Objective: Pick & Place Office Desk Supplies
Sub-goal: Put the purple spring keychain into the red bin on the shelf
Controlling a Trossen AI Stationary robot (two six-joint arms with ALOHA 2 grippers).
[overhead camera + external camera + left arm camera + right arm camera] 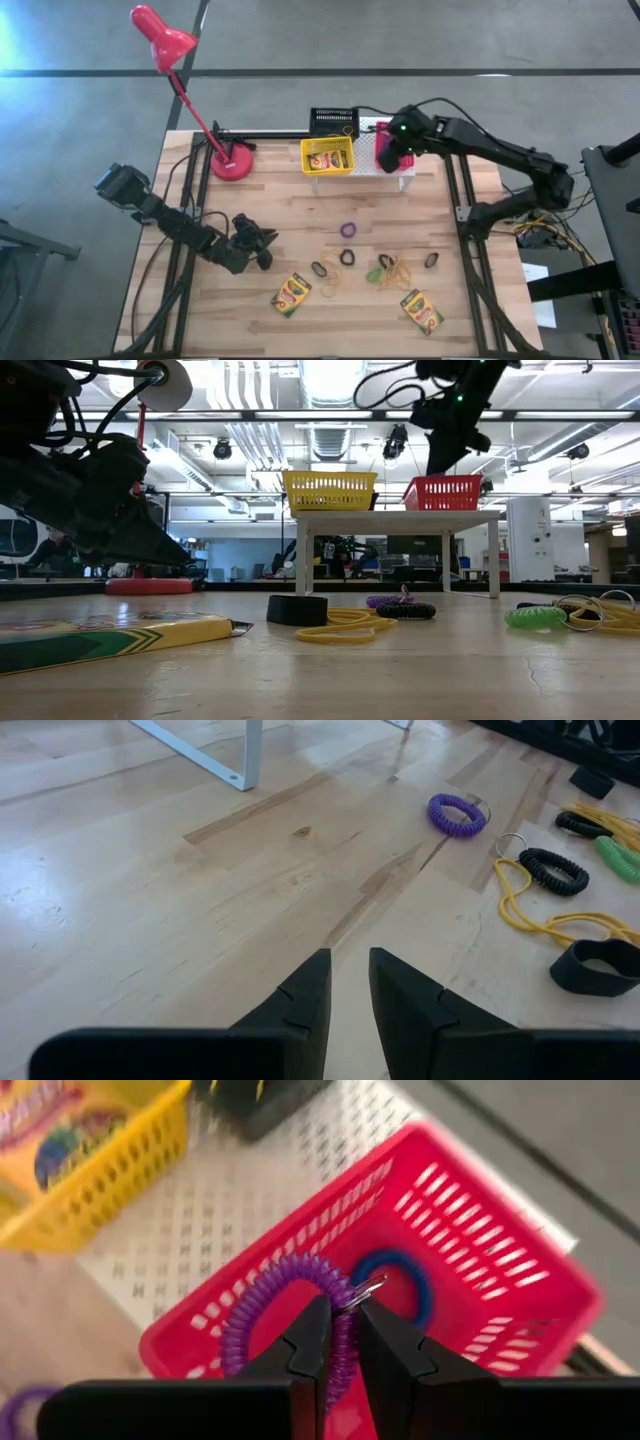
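Note:
My right gripper hangs over the pink-red basket on the white riser, shut on a purple coil ring. A blue ring lies in that basket. Beside it stand a yellow basket holding a crayon box and a black basket. Two crayon boxes, another purple ring, black rings, a green coil and rubber bands lie flat on the table. My left gripper rests low at the table's left, its fingers slightly apart and empty. My right gripper pinches the purple coil ring between its two fingers at the spot where a small metal key ring joins the coil. The fingers slant down from above. The ring is lifted clear and hangs over the pink-red basket.
A red desk lamp stands at the table's far left, its arm reaching past the far edge. The riser's legs stand on the table behind the loose rings. Bare wood lies in front of my left gripper.

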